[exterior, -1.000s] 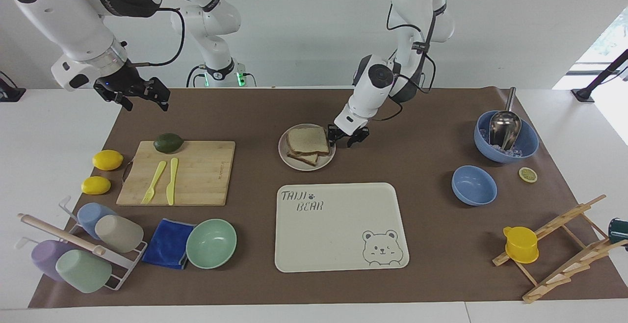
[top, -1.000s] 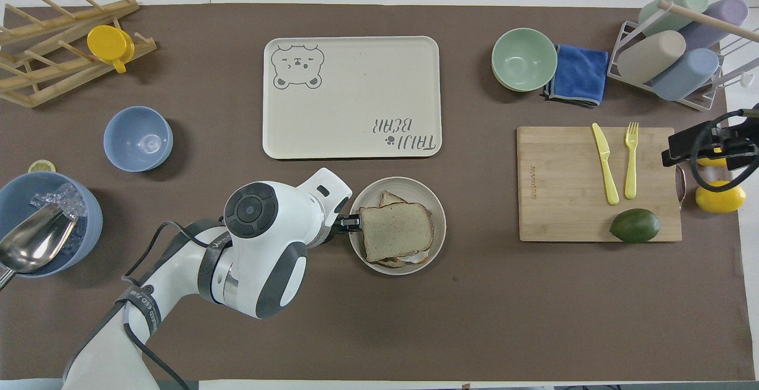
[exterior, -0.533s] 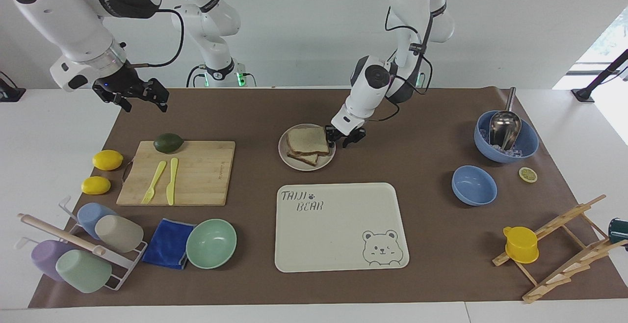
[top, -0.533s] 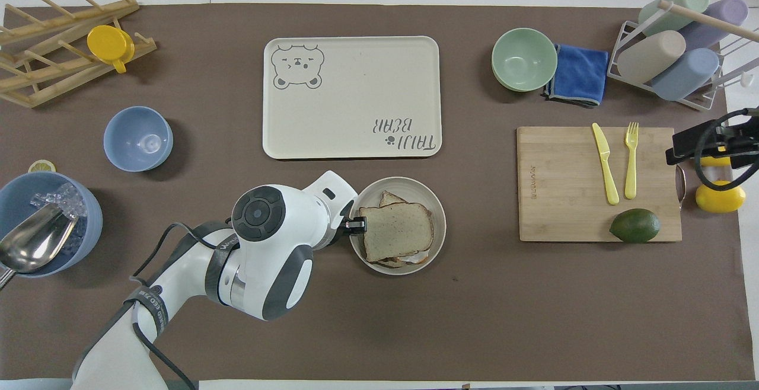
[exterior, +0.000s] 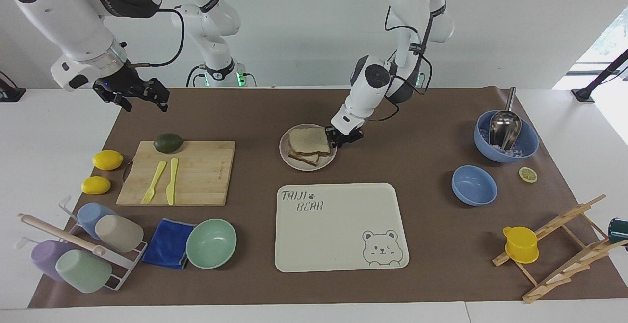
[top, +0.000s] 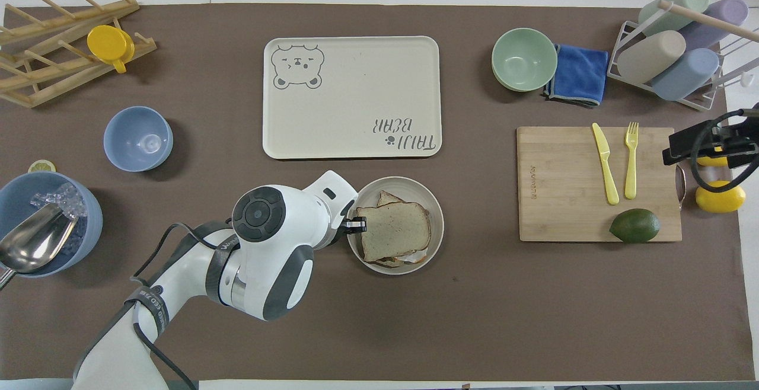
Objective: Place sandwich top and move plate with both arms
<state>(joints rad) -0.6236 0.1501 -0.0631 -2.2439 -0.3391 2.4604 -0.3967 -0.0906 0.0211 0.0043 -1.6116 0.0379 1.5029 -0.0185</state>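
The round beige plate [exterior: 307,167] [top: 436,212] sits mid-table, nearer to the robots than the bear tray. The sandwich top [exterior: 307,140] [top: 394,231], a tan speckled slice, lies on the stacked sandwich in the plate. My left gripper [exterior: 339,139] [top: 356,224] is down at the plate's rim on the left arm's side, its fingers closed on that rim. My right gripper [exterior: 143,103] [top: 679,150] hangs open and empty in the air over the mat's edge by the lemons, where the right arm waits.
The cream bear tray [exterior: 338,244] [top: 356,93] lies just beside the plate, farther from the robots. Toward the right arm's end are a cutting board [exterior: 196,175], avocado [exterior: 168,142], lemons and a green bowl [exterior: 211,243]. Toward the left arm's end stand blue bowls [exterior: 474,184] and a wooden rack.
My left gripper edged in toward the plate and its fingers drew together on the rim; the plate shifted a touch. The right arm barely moved.
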